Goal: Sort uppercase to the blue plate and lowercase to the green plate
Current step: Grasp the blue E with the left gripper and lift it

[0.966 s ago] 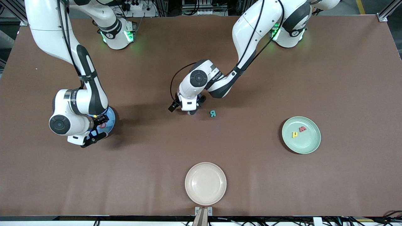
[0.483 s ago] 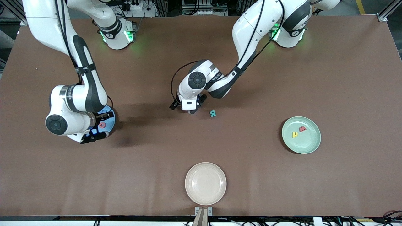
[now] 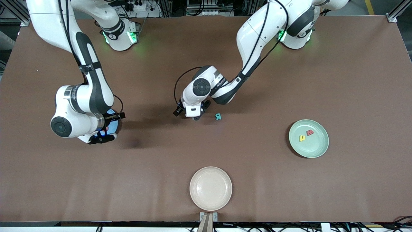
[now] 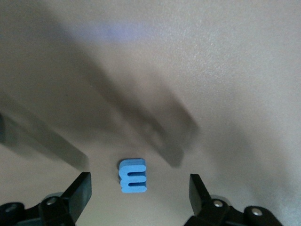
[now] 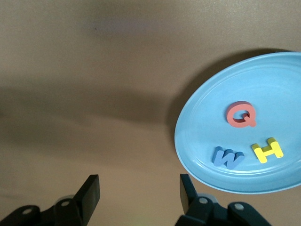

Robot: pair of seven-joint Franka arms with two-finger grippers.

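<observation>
A pick of the lowercase blue m (image 4: 133, 175) is judged to be the step in hand: the left gripper (image 4: 139, 194) is lowered close over the table (image 3: 257, 80) near its middle, fingers (image 4: 80, 190) spread wide with nothing held, and the letter is framed between them. A straight descent and a close on the foam edges are called for next, then a carry to the green plate (image 3: 317, 149), where the red w (image 3: 310, 132) and a yellow letter (image 3: 302, 138) already lie. The green R (image 3: 218, 116) is left just beside this gripper. The right gripper (image 5: 139, 195) is held empty and open just off the blue plate (image 5: 207, 117), in which the red Q (image 5: 242, 114), blue W (image 5: 228, 158) and yellow H (image 5: 267, 149) are seen.
</observation>
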